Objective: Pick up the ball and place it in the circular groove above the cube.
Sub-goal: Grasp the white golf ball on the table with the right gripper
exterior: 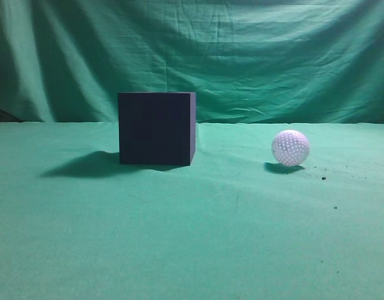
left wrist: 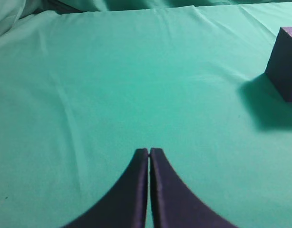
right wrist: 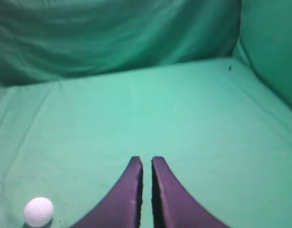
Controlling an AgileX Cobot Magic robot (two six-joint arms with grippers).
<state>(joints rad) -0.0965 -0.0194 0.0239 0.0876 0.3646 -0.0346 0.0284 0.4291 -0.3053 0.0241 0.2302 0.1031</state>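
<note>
**A round, slick ball on soft cloth, and a tall cube to clear**

The ball (exterior: pixel 290 148) sits on the green-draped bench (exterior: pixel 192 237), well to the right of the cube (exterior: pixel 157 128) and apart from it. From my right wrist it shows low and to the left of my right claw (right wrist: pixel 146 161), so that arm looks the nearer one.

I judge the ball light, hard and rigid, with a dimpled skin that will slip if pinched off-centre. It will also roll at a nudge on this cloth. I would close across its widest middle, fingers level on either side, coming straight down.

My right claw holds nothing and stands almost closed, only a thin slit between the fingers. My left claw (left wrist: pixel 149 152) is empty too, pressed fully together, with the cube's corner at the right edge of its view.

Nothing lies between ball and cube except bare cloth and a few dark specks (exterior: pixel 323 178). The groove on the cube's top is not visible from here.
</note>
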